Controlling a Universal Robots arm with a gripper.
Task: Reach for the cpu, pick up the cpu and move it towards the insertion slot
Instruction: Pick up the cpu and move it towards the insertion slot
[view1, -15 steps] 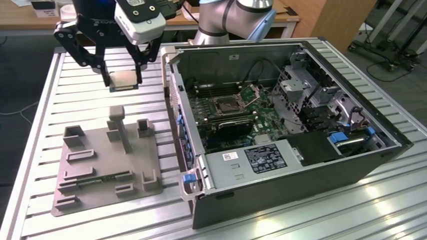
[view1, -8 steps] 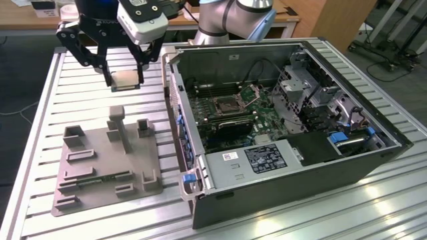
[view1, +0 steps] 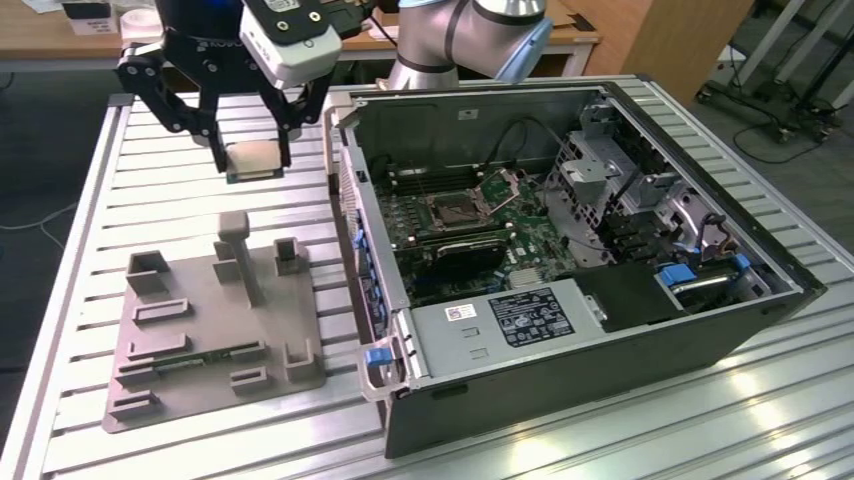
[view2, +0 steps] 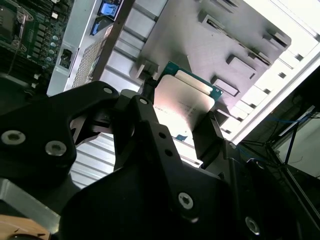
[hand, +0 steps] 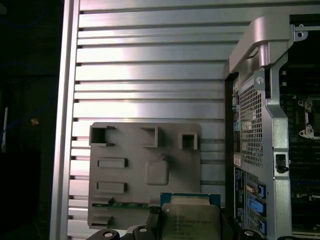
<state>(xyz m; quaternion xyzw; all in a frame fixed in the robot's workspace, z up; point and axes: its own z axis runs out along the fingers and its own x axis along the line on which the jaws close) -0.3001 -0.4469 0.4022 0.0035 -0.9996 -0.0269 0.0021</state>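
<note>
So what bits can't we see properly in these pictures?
- The cpu: in the second wrist view, the black pincer gripping it hides its lower part.
- In the first wrist view, the picture's edge cuts the cpu off.
- The insertion slot: in the exterior view, its dark middle is too small to make out.

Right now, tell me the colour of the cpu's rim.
Teal-green, around a silvery-grey top; the cpu shows it best in the second wrist view.
</note>
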